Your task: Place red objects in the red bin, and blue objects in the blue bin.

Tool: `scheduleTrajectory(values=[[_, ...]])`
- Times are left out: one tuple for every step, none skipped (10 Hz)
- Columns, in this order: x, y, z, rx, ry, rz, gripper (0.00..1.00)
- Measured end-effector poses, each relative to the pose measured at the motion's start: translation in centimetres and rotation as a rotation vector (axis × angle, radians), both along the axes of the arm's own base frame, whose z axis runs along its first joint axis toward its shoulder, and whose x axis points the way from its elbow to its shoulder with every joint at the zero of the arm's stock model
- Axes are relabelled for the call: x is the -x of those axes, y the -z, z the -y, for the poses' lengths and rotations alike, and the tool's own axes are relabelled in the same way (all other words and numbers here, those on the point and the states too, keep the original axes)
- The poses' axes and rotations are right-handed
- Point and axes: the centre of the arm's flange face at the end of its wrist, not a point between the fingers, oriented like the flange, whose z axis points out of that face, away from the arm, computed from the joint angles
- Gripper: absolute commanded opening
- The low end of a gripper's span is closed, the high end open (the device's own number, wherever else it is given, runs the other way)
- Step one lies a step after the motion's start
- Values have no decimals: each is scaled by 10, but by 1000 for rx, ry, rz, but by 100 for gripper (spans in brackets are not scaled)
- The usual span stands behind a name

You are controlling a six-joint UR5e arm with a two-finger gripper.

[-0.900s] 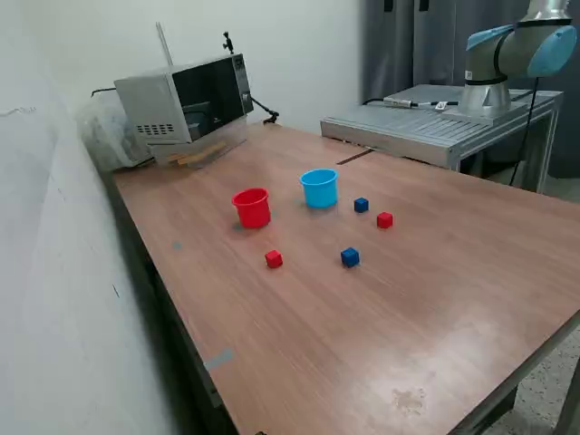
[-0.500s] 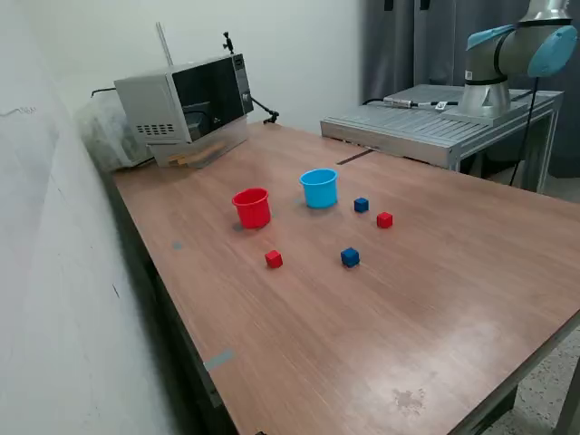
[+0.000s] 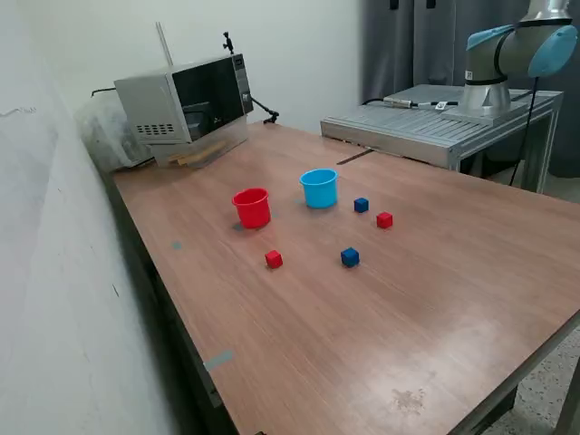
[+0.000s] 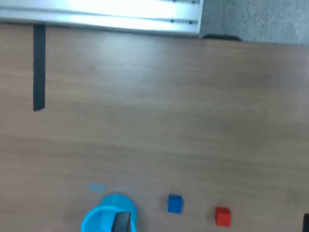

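In the exterior view the red bin (image 3: 252, 207) and the blue bin (image 3: 319, 188) stand side by side, upright, on the wooden table (image 3: 435, 299). One red cube (image 3: 274, 259) lies in front of the red bin, another red cube (image 3: 384, 219) to the exterior view's right of the blue bin. A blue cube (image 3: 361, 205) sits close beside the blue bin and a second blue cube (image 3: 350, 257) lies nearer the front. The wrist view shows the blue bin (image 4: 99, 218), a blue cube (image 4: 175, 203) and a red cube (image 4: 222, 216). Two dark tips of my gripper (image 4: 214, 228) stand far apart at the picture's edge, holding nothing.
A microwave (image 3: 186, 104) stands at the table's far corner by the wall. A metal platform (image 3: 435, 122) carrying the arm's base (image 3: 489, 86) adjoins the far edge. A dark tape strip (image 4: 39, 67) marks the tabletop near that platform.
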Motion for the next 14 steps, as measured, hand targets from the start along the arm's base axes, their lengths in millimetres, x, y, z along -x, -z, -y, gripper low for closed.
scheduleTrajectory(values=[[-4, 3, 2, 15, 5, 33, 100], [-7, 5, 4, 37, 10, 60, 100], [-9, 6, 6, 58, 16, 78, 100], [-10, 7, 6, 74, 21, 89, 100], [-10, 7, 7, 86, 31, 95, 100], [-10, 7, 6, 93, 50, 95, 100], [-8, 6, 6, 98, 71, 84, 100], [-5, 4, 7, 101, 88, 64, 100], [-2, 1, 8, 104, 98, 41, 100], [3, -3, 9, 108, 108, 10, 100], [9, -6, 10, 112, 128, -34, 100], [18, -8, 12, 117, 150, -79, 100], [26, -8, 16, 123, 165, -119, 100], [35, -3, 22, 129, 173, -153, 100]])
